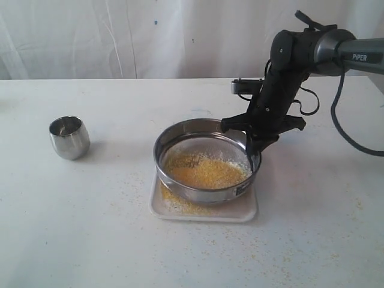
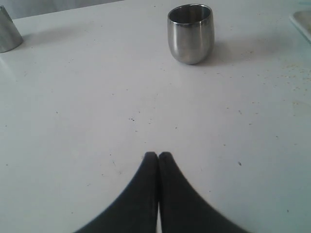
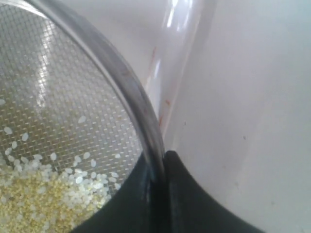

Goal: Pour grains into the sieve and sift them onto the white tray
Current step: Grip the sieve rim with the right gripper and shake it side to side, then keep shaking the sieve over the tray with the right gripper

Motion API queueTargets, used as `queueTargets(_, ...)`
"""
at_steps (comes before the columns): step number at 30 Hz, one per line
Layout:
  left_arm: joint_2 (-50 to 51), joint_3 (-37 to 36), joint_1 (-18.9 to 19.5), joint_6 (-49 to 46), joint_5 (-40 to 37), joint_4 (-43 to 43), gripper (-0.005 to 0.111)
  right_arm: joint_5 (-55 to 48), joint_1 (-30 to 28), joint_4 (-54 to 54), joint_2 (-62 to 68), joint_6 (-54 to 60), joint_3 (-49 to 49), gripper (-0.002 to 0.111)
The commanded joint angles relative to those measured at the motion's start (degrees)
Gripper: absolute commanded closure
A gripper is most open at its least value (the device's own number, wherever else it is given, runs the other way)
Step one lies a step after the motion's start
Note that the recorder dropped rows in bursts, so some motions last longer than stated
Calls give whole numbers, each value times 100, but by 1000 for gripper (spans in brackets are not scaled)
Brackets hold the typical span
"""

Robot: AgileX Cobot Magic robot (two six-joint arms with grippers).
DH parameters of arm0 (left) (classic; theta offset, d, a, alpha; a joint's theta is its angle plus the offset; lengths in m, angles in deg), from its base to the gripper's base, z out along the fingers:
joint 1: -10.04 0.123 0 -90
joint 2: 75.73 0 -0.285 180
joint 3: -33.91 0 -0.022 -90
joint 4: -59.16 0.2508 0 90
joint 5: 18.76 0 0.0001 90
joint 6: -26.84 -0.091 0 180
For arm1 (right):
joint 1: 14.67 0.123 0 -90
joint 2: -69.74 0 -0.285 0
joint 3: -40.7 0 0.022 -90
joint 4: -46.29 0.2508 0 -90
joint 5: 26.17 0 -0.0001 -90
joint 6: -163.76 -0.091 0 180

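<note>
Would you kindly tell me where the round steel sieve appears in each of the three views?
Exterior view: the wide round stainless-steel sieve sits centre, over the flat white tray.
Left wrist view: not in it.
Right wrist view: its rim and mesh fill much of the picture, the rim pinched by the right end effector.
Shared landmark: the yellow grains on its mesh, in the exterior and right wrist views.

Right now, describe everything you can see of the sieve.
The sieve is a round, shallow, shiny steel ring with a fine mesh bottom and a small dark label on its front wall. It holds a heap of yellow grains with whitish bits. The right gripper pinches its rim, and it sits over the white tray; contact underneath is unclear.
</note>
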Motion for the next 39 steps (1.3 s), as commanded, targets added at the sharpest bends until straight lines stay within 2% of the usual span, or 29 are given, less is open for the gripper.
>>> queueTargets(1, -22, -23, -19, 13, -17, -58, 107, 191, 13, -23, -106, 231, 25, 108)
queueTargets(4, -22, -23, -19, 13, -17, -58, 107, 658, 2, -133, -116, -130, 25, 108)
queueTargets(7, -22, -23, -19, 13, -17, -58, 107, -152, 21, -51, -131, -447, 25, 108)
queueTargets(9, -22, -23, -19, 13, -17, -58, 107, -289, 54, -75, -131, -423, 25, 108)
queueTargets(13, -22, -23, -19, 13, -17, -58, 107, 729, 26, -39, -131, -447, 11, 108)
queueTargets(18, -22, -23, -19, 13, -17, -58, 107, -417, 88, 140, -220, -278, 38, 108)
queueTargets(20, -22, -23, -19, 13, -17, -58, 107, -251, 88, 130, -220, 89, 38, 108)
queueTargets(23, -22, -23, -19, 13, -17, -58, 107, 390, 11, -50, -220, -15, 27, 108)
queueTargets(25, -22, -23, -19, 13, -17, -58, 107, -55, -43, 56, -220, -385, -17, 108)
queueTargets(27, -22, -23, -19, 13, -17, -58, 107, -765, -43, 102, -220, -278, -17, 108)
queueTargets(30, -22, -23, -19, 13, -17, -58, 107, -695, 11, 78, -220, 97, -41, 108)
queueTargets(32, -22, -23, -19, 13, -17, -58, 107, 12, -46, -176, -220, 78, -121, 108)
queueTargets(33, -22, -23, -19, 13, -17, -58, 107, 22, -63, -161, -220, -79, -121, 108)
queueTargets(35, -22, -23, -19, 13, -17, -58, 107, -466, -89, 21, -220, -384, -121, 108)
queueTargets(37, -22, -23, -19, 13, -17, -58, 107, -765, -50, 208, -220, -200, -76, 108)
queueTargets(38, -22, -23, -19, 13, -17, -58, 107, -672, -39, 208, -220, -129, -92, 108)
queueTargets(39, -22, -23, -19, 13, -17, -58, 107, 46, -53, 151, -220, -143, -157, 108)
